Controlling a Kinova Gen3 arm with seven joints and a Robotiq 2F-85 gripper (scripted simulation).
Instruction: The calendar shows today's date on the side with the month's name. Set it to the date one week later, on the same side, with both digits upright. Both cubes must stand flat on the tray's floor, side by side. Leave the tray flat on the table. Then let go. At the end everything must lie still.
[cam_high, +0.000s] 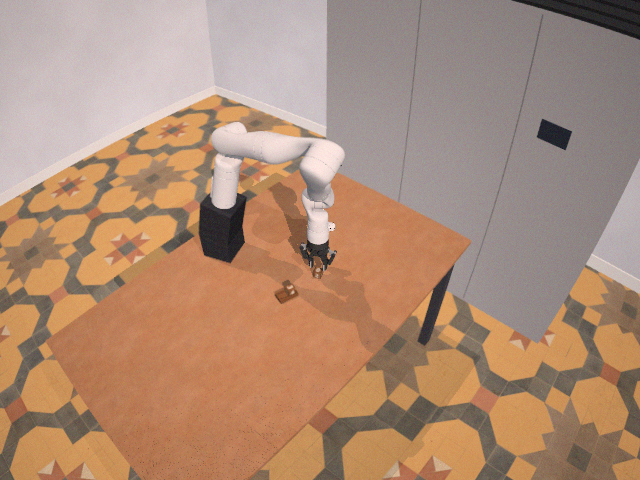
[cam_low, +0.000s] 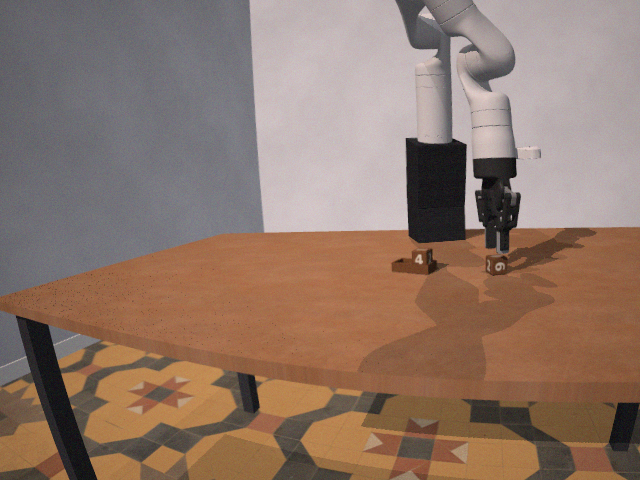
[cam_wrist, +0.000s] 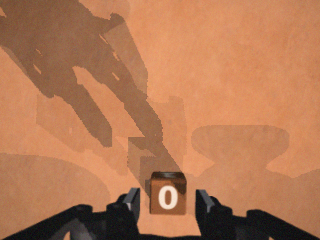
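Gripper (cam_high: 318, 267) (cam_low: 496, 248) (cam_wrist: 167, 201) hangs pointing down just above the loose cube (cam_high: 317, 272) (cam_low: 496, 265) (cam_wrist: 168, 197), its two fingers apart and nothing clamped between them. In the exterior view the fingertips end a little over the cube's top. In the wrist view the cube appears between the fingers, near the lower edge, with a strip of table seen on either side of it; its upper face shows an upright white 0. The exterior view shows a figure on each of two side faces, one a 6 or 9 turned on its side, the other too small to read surely.

This cube rests on the wooden table (cam_high: 206, 361) (cam_low: 206, 320), outside the tray (cam_high: 280, 298) (cam_low: 402, 267) and well apart from it. The tray lies flat on the table. The second cube (cam_high: 289, 288) (cam_low: 421, 256) stands in one end of it, presenting an upright 4 toward the exterior camera.
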